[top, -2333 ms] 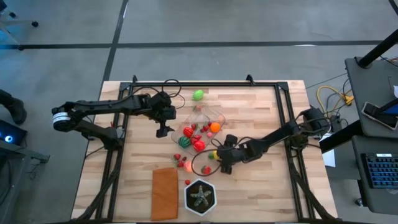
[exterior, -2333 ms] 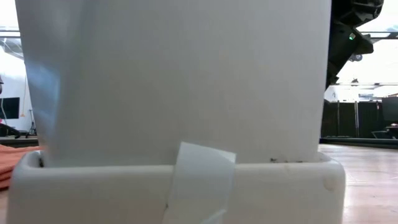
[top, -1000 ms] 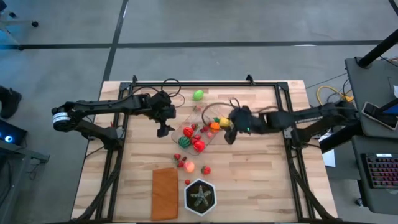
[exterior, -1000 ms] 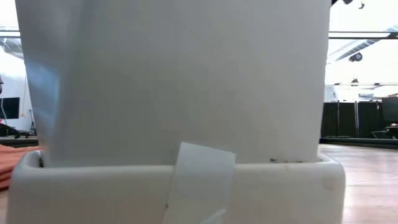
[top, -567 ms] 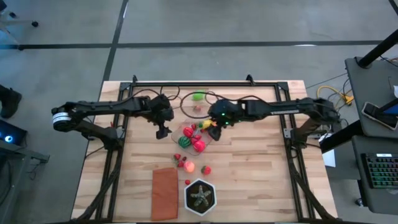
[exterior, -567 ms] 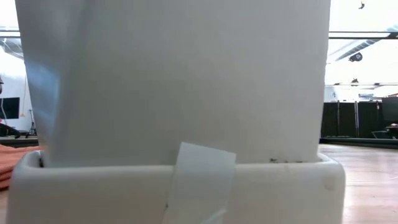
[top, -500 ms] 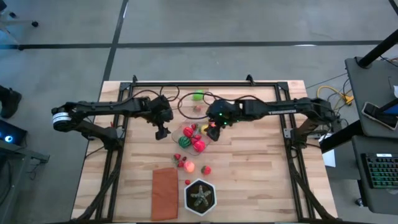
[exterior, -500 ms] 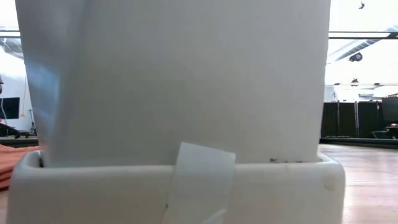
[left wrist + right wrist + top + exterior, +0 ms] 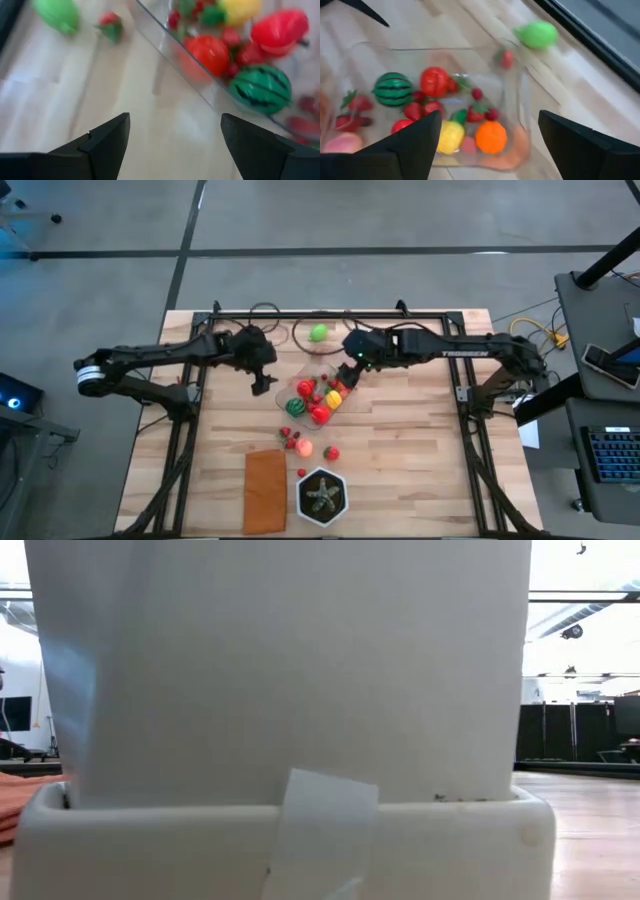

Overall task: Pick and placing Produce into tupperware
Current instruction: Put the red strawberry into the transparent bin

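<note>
Clear rect. tupperware [image 9: 322, 388] lies mid-desk, angled, holding produce [image 9: 435, 81]: red, yellow, orange pcs plus striped watermelon [image 9: 393, 89]. Green pc [image 9: 318, 333] lies apart beyond it; few red/orange pcs [image 9: 303, 445] loose nearer the front edge.

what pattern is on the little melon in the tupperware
Dark green stripes on the melon; the left wrist view shows it best.

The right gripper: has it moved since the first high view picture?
Yes. The right gripper has moved from near the white hexagonal pot up the table, toward the green fruit, and now hangs over the tupperware, jaws open.
</note>
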